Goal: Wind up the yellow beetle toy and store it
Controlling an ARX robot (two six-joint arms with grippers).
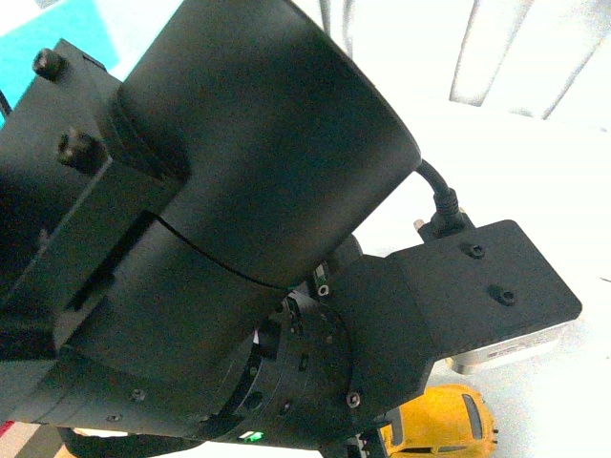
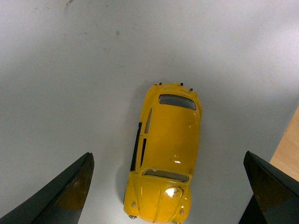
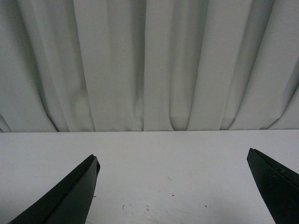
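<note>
White tabletop (image 2: 70, 70), pale pleated curtain (image 3: 149, 65) behind | left gripper (image 2: 168, 157) wide open, empty | small bright-yellow plastic beetle toy car (image 2: 163, 154) on its wheels between its fingers, untouched | right gripper (image 3: 173, 157) wide open, empty

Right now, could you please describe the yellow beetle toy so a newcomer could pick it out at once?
Start at the white table, under the big black left arm that fills the front view. Between its open fingers lies the yellow beetle toy, untouched. It is the only bright yellow, rounded car shape there, with dark windows.
</note>
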